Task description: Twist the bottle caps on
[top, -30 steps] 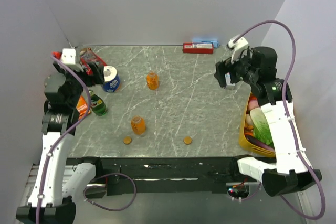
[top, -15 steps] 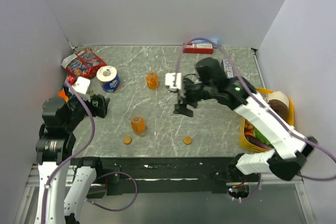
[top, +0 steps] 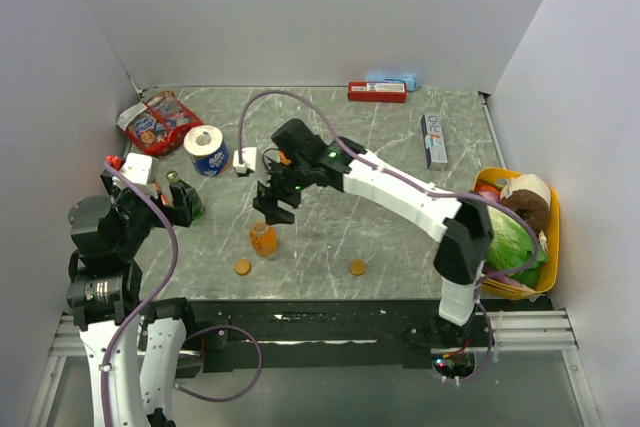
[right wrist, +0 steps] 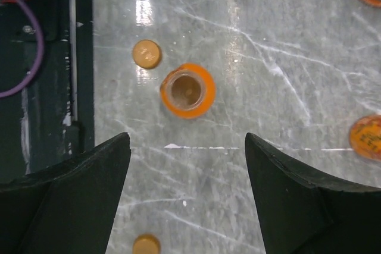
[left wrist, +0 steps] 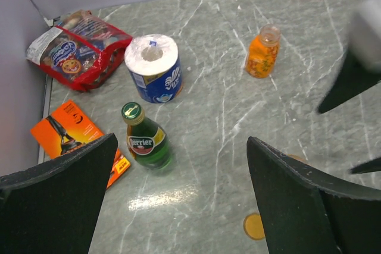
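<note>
Right wrist: right claw [right wrist: 186, 141] wide, empty, over uncapped bottle [right wrist: 187, 90] standing on table [right wrist: 286, 40]; one cap [right wrist: 146, 53] at its 10 o'clock, other cap [right wrist: 146, 244] at 7 o'clock; left claw [left wrist: 181, 144] wide, empty.

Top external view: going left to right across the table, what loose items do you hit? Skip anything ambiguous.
Red snack bag → toilet-paper roll → orange cap → open orange bottle → flat red box → slim grey box → yellow basket.
</note>
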`<state>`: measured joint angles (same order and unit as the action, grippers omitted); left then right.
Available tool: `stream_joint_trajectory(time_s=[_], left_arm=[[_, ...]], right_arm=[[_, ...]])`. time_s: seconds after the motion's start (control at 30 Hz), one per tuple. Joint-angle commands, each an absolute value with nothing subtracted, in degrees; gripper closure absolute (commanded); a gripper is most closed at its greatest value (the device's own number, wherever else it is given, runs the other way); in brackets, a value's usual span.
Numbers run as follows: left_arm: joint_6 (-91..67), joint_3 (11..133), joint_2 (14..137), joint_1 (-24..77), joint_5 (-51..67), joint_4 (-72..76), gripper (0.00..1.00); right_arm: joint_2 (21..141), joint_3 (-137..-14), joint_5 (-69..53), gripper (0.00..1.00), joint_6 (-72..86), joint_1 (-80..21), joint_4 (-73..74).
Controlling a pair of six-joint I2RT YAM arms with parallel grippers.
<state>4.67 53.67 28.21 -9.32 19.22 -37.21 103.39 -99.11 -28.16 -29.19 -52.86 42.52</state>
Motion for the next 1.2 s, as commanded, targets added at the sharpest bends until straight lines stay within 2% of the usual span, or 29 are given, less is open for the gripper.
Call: stream_joint_trajectory(time_s=[0.0,0.37,0.73,1.17], left_arm=[[1.41,57.21,27.69,-10.72,23.29,-35.6,0.04],[0.53,58.88,26.46,-12.74,24.17,-35.59,0.04],[-1.67,58.62,26.54,-13.27,26.01,-34.1,0.04],[-2.9,58.45,27.42,-13.62,27.51,-32.78,0.04]], right_arm=[[107.74,-103.71,-28.82,0.17,-26.37,-54.05,39.2],[113.47,-102.83,-23.92,0.17,-26.98,-57.65,38.59],[115.05,-101.25,-18.28,0.4,-27.6,-57.92,37.53],[116.81,-101.6,-17.05,0.4,-27.86,-59.33,36.56]])
